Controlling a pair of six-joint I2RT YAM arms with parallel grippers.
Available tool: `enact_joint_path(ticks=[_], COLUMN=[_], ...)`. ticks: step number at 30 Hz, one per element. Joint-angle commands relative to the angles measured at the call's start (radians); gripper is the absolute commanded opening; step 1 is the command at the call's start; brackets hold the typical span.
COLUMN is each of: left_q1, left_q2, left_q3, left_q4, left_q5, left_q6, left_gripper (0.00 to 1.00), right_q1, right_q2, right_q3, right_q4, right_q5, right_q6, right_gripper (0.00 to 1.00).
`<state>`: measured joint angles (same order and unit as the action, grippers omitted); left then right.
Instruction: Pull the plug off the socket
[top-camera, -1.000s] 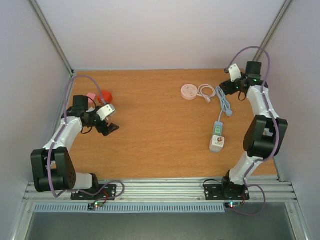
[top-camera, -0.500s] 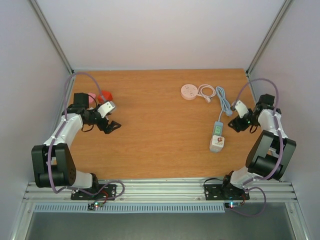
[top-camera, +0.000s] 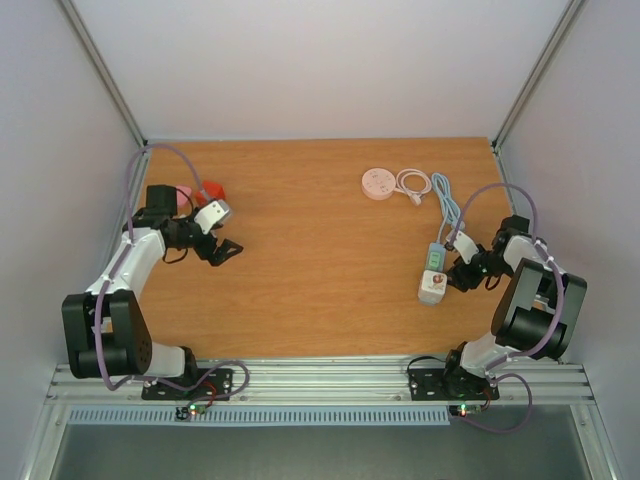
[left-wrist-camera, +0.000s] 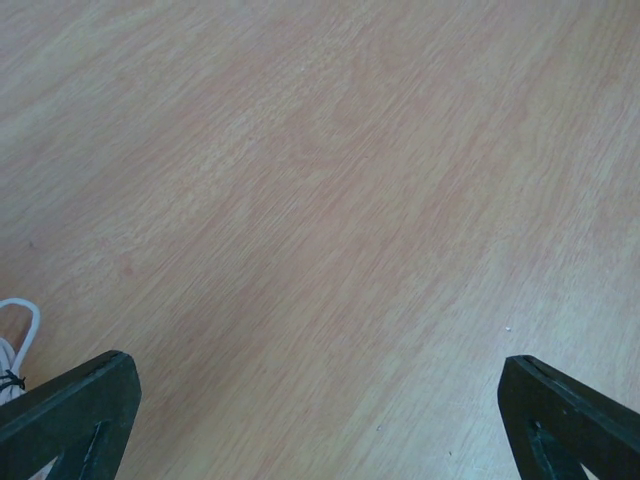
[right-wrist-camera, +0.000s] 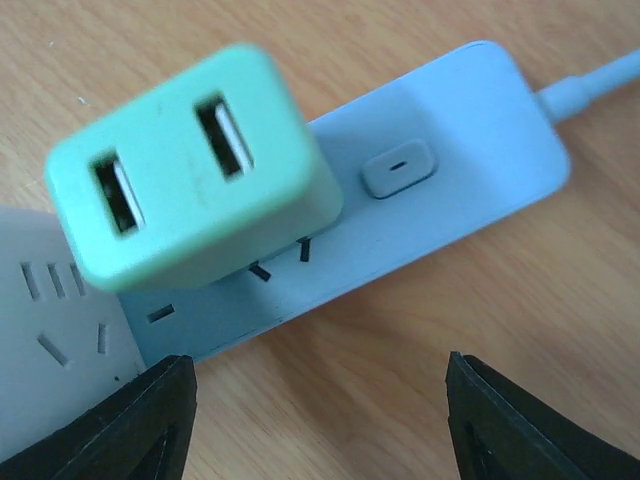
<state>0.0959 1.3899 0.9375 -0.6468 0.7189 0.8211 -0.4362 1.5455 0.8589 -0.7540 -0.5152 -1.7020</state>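
Green plug (right-wrist-camera: 190, 165) just beyond right tool (right-wrist-camera: 320, 412)

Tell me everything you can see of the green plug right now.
The green plug is a mint, rounded plastic cube with two USB ports on its outward face. It sits plugged into the pale blue power strip, beside the strip's button. The open right gripper hovers close, fingers not touching it.

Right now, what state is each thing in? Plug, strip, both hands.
green plug, seated in the strip, not yet pulled
power strip, lying flat, cord attached
strip button, on or off cannot be told
right hand, open, empty, just short of the plug
left hand, open, empty
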Motion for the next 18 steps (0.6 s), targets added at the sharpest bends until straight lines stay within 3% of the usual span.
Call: enact_joint_path(ticks=[1,11,18], left_q1=[-0.002,-0.004,-0.004], left_q2=[-0.012,0.008,0.005], left_q3=[0.040,0.042,0.036], left_q4=[0.029,0.038,0.037], left_q5=[0.033,0.033,0.028], left_q6=[-0.015,-0.020,-0.016], left_gripper=[1.00,1.00,1.00], right_q1=[0.028,0.161,0.348], right_q2=[0.001,-0.043,-0.045], right_q3=[-0.045,-0.115,-0.133], right_q4=[-0.004,0.004,0.065], right_q5=[-0.047,-0.117,-0.139], right_q6=[-0.037,0.047,0.187], right_gripper=[0.70,0.69,0.69])
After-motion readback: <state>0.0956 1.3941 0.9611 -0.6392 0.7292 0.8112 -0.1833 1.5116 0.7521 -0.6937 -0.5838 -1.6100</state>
